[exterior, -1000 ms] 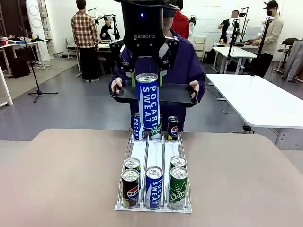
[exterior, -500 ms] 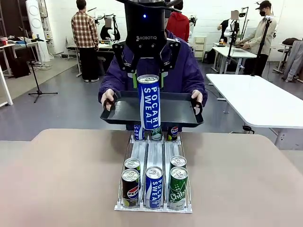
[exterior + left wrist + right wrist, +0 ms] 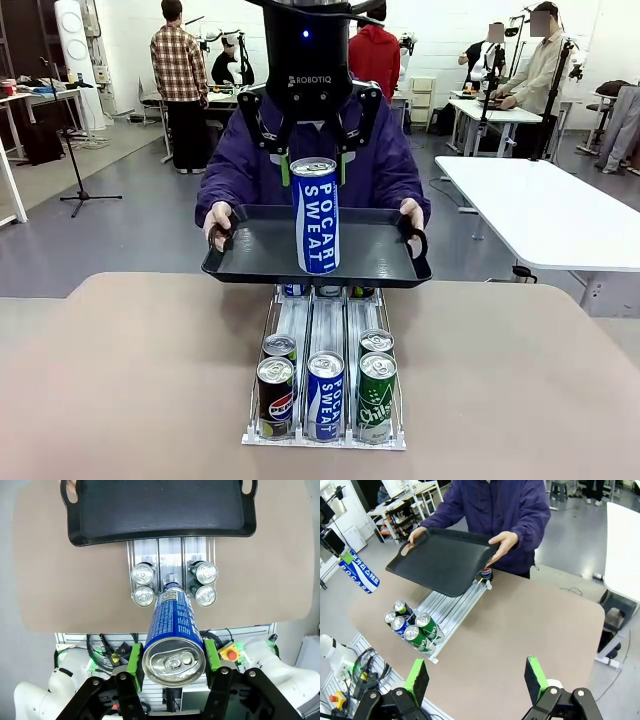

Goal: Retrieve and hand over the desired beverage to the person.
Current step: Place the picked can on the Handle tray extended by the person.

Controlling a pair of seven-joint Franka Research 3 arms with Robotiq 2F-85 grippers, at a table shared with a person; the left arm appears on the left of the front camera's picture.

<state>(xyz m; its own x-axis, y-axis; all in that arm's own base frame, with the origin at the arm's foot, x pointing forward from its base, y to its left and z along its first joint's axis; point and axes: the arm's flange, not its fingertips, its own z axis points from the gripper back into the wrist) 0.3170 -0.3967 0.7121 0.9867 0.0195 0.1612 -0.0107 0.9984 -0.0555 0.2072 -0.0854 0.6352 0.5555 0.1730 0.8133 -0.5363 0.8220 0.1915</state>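
Evidently the left hand [image 3: 313, 170] clamps the Pocari Sweat can [image 3: 316, 225] upright, near the person [image 3: 392, 160], whose tray [image 3: 375, 250] is held out to receive it; the right hand [image 3: 477, 681] gapes empty.

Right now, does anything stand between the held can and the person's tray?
Nothing visible does. The left gripper holds the can in open air on the robot's side of the tray, whose floor is bare; the person's hands grip only its end handles.
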